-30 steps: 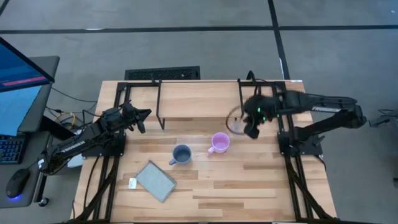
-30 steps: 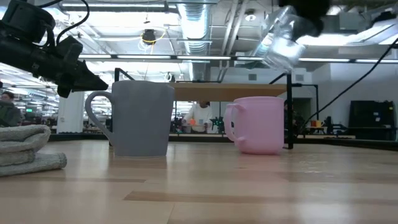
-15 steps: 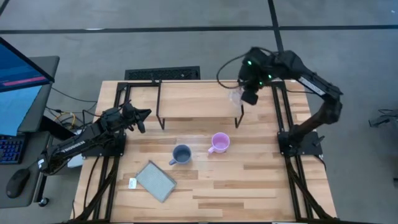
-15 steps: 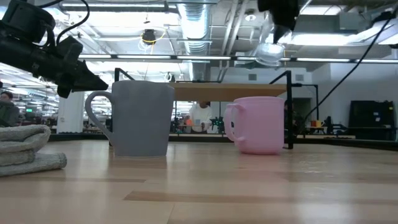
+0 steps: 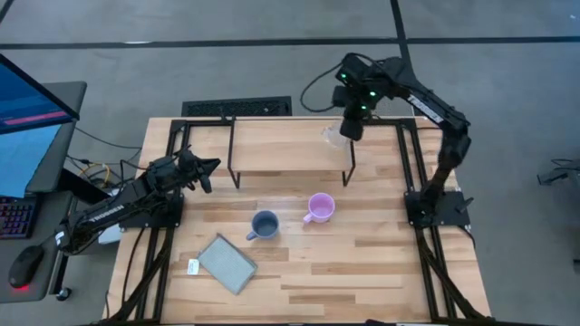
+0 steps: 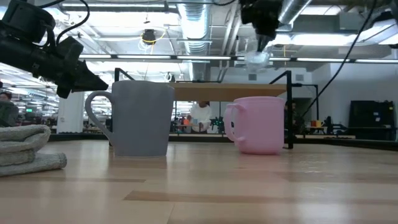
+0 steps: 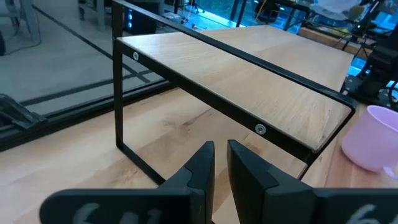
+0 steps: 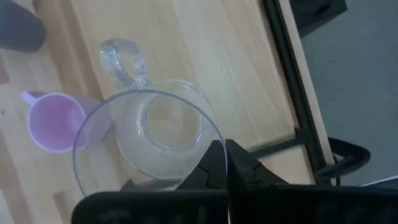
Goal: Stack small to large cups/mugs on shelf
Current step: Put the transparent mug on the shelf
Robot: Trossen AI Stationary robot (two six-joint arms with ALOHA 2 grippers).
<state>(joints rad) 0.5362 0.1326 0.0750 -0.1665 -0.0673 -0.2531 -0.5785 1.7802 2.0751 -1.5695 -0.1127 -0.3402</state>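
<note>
1. Two arms are working at the table (image 5: 362,263); the right gripper (image 5: 351,124) is reaching over the 3 o'clock end of the shelf (image 5: 285,145), and it is pinching the rim of the glass cup (image 5: 333,137) between nearly closed fingers.
2. Seen from the right wrist view, the glass cup (image 8: 152,134) is hanging mouth-toward-camera with its clear handle (image 8: 124,59) pointing away from the fingers (image 8: 245,171), and the shelf board (image 8: 211,68) is lying beneath it.
3. From the low view, the glass cup (image 6: 256,59) is hanging in the air above the shelf (image 6: 230,91), not touching the board.
4. On the table at 6 o'clock from the shelf, the pink mug (image 5: 319,208) is standing upright, with the grey-blue mug (image 5: 264,225) near it at its 8 o'clock; the two are not touching.
5. At the table's 7 o'clock area the grey pad (image 5: 227,263) is lying flat, well apart from both mugs.
6. At the 9 o'clock side of the shelf, the left gripper (image 5: 205,174) is hovering; in its wrist view its fingers (image 7: 205,165) are standing narrow, with only a thin gap and nothing between them, pointing at the shelf (image 7: 249,81).
</note>
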